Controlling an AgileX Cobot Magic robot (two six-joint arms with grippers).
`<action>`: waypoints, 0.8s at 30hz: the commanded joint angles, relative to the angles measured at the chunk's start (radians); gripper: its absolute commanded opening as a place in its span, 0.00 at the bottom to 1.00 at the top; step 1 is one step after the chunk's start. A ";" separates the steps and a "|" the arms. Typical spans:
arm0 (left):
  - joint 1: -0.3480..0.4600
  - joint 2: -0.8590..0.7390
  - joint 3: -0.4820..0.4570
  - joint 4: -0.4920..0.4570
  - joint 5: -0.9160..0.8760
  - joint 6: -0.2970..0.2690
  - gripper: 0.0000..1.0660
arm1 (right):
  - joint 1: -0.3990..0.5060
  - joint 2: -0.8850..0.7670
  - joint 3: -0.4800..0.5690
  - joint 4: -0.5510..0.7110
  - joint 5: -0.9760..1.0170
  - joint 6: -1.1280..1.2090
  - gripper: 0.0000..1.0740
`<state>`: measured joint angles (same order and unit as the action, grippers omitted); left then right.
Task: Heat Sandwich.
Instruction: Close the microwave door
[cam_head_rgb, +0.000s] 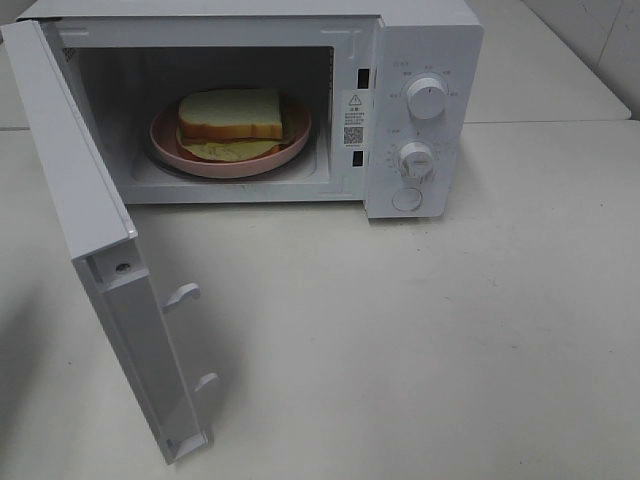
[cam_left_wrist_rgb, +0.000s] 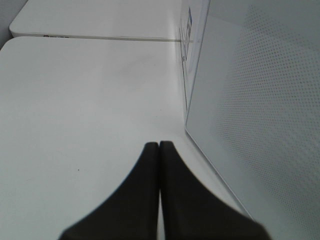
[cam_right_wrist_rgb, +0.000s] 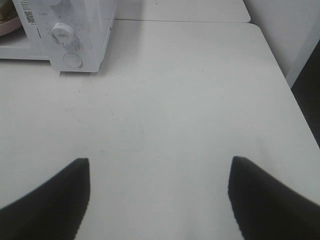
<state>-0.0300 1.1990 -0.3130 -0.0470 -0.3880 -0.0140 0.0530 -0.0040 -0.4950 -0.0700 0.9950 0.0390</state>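
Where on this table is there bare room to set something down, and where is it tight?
Widest bare patch: the table in front of the microwave, right of its open door. Another strip lies right of the microwave. Tight: the cavity, nearly filled by the plate holding the sandwich.

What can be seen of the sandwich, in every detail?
The sandwich has a thick slice of white bread with a tan crust on top, and a yellow-green filling that spreads out beneath it. It looks whole and lies flat on a round pink plate inside the microwave, whose door stands open.
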 joint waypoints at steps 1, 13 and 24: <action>-0.005 0.069 0.002 -0.002 -0.137 -0.007 0.00 | -0.007 -0.029 -0.001 0.003 0.000 0.004 0.69; -0.007 0.269 -0.003 0.198 -0.484 -0.048 0.00 | -0.007 -0.029 -0.001 0.003 0.000 0.004 0.69; -0.110 0.375 -0.066 0.239 -0.545 -0.093 0.00 | -0.007 -0.029 -0.001 0.003 0.000 0.004 0.69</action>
<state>-0.1180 1.5740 -0.3640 0.1890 -0.9060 -0.0970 0.0530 -0.0040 -0.4950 -0.0700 0.9980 0.0390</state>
